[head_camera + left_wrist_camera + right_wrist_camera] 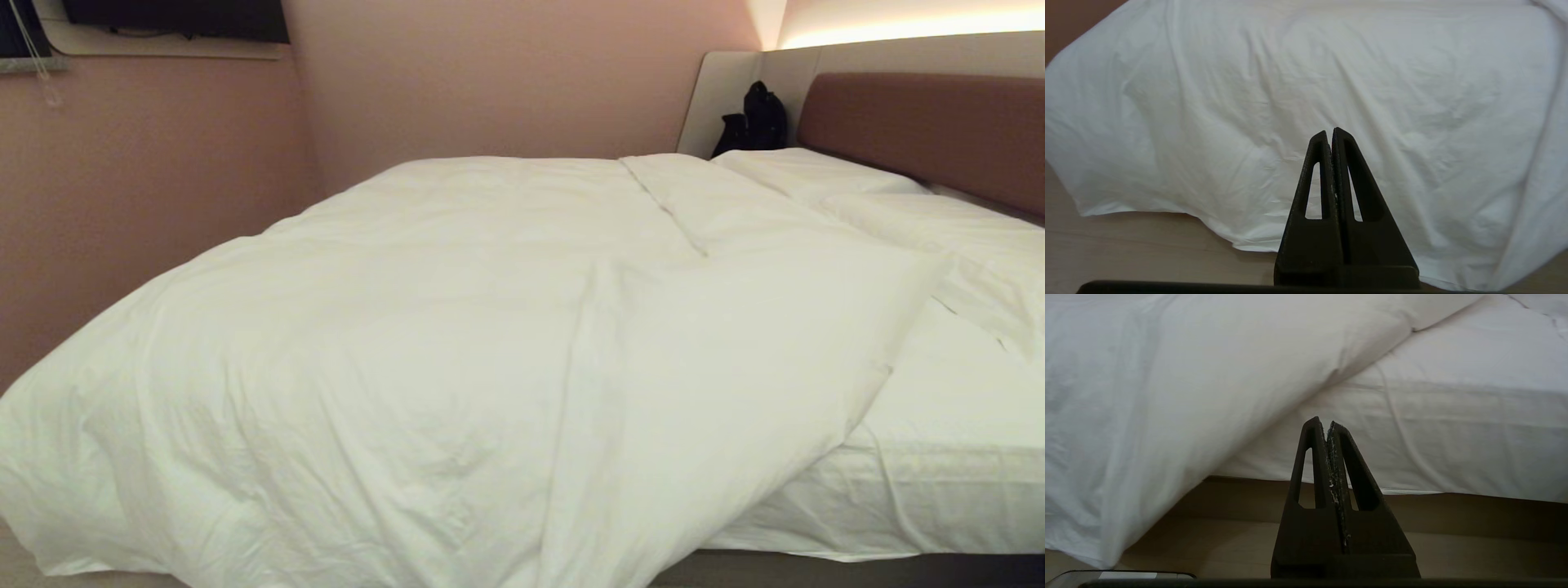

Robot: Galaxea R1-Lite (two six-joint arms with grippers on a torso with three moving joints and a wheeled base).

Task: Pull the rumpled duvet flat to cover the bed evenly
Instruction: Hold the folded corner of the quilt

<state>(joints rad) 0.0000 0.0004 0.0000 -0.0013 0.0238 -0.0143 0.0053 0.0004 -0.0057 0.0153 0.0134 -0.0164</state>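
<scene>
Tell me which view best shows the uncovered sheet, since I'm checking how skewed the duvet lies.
The head view: the bare sheet shows beside the duvet slanting across it. The right wrist view catches only the sheet's near side; the left wrist view shows duvet only.

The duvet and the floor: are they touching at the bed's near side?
Not touching. In the left wrist view the duvet hangs off the bed and its edge ends just above the floor.
</scene>
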